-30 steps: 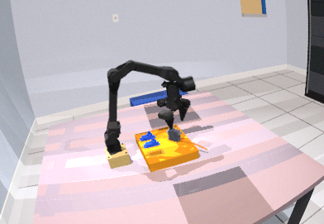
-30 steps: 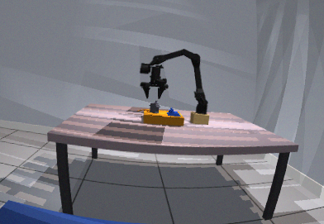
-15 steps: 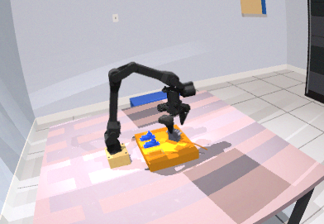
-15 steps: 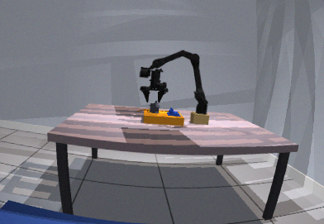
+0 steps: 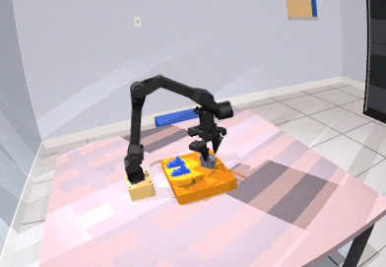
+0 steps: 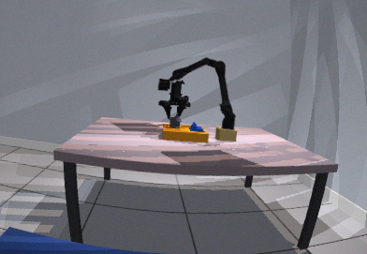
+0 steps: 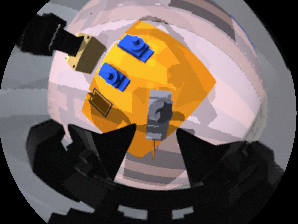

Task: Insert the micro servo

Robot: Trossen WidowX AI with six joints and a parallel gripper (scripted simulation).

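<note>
The loose grey servo (image 5: 208, 163) (image 6: 175, 123) (image 7: 159, 112) stands on the orange deck (image 5: 207, 194) (image 6: 184, 137) (image 7: 192, 82), away from the pocket. Its round boss faces up toward the wrist camera. Its thin orange cable (image 5: 237, 172) (image 7: 153, 149) runs out past the deck edge. The marked empty pocket (image 7: 101, 102), a dark outlined rectangle, is at the deck's left in the wrist view. My gripper (image 5: 211, 156) (image 6: 175, 116) (image 7: 156, 128) points down over the servo and is partly open. In the wrist view a gap shows between each finger and the servo.
Two blue servos (image 7: 135, 47) (image 7: 114, 77) sit on the deck in a row with the pocket. The arm's tan base block (image 5: 141, 188) (image 6: 226, 134) (image 7: 89, 54) stands beside the deck. A long blue object (image 5: 174, 117) lies behind, past the deck.
</note>
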